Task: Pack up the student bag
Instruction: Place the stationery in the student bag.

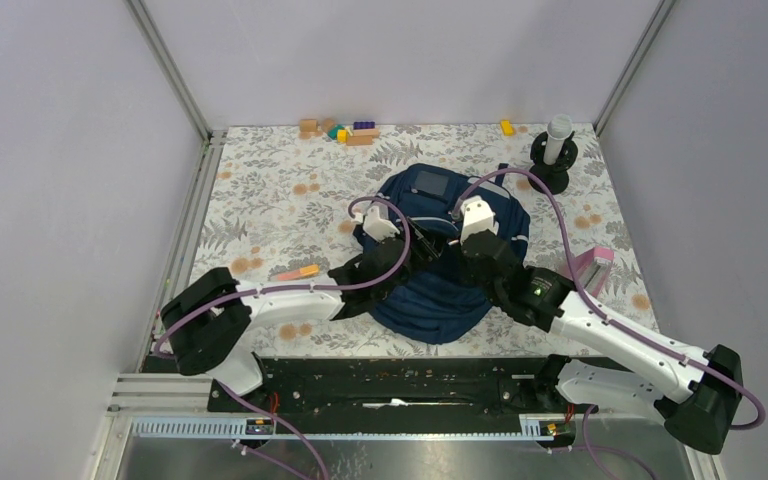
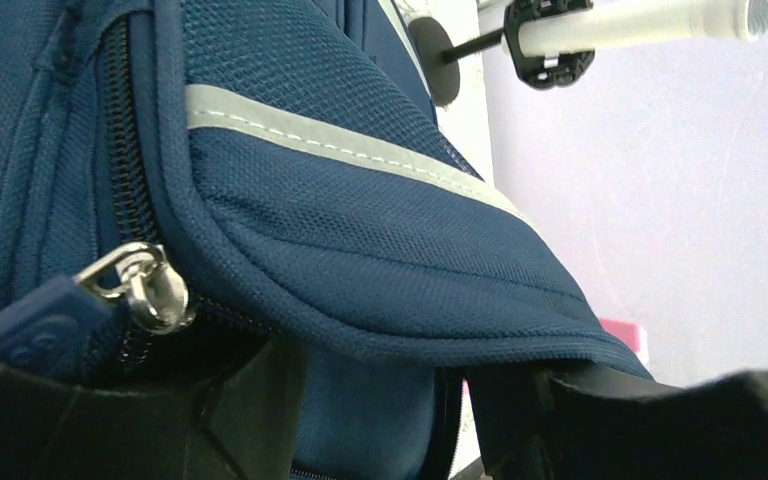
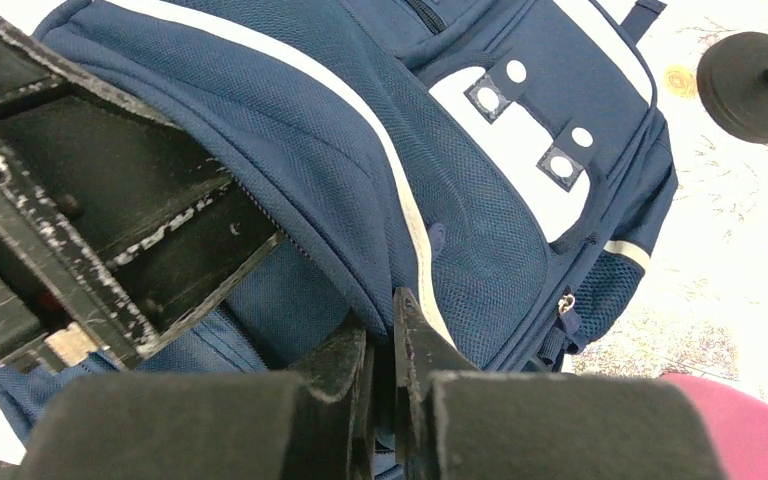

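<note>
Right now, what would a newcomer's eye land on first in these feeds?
The navy student bag lies at the centre of the table, with both arms bent over it. The right gripper has its jaws shut on the edge of the bag's opening. The left gripper has its jaws apart beside a silver zipper pull.
</note>
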Controlling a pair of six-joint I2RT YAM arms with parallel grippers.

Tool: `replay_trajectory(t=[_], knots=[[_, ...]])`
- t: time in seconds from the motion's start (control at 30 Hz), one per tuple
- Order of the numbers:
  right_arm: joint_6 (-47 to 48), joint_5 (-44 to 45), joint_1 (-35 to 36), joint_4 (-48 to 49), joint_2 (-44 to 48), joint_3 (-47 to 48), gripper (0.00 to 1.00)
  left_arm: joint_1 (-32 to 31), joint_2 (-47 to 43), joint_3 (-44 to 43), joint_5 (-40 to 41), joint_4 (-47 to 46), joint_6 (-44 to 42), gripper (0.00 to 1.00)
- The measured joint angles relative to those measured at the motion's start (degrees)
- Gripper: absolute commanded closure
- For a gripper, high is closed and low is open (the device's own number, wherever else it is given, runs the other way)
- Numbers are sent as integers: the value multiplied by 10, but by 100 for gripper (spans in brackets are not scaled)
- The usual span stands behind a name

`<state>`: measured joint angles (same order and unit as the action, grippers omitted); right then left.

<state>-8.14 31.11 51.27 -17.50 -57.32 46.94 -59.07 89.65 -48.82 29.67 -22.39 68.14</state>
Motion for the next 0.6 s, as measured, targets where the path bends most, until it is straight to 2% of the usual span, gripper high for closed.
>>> replay_trajectory(t=[0.33,0.6], knots=[[4,14,0,-12,10,0,100,11,-71,7,-149,24,-126,39],[8,23,1,-14,10,0,100,12,-188,65,-239,84,-209,26]])
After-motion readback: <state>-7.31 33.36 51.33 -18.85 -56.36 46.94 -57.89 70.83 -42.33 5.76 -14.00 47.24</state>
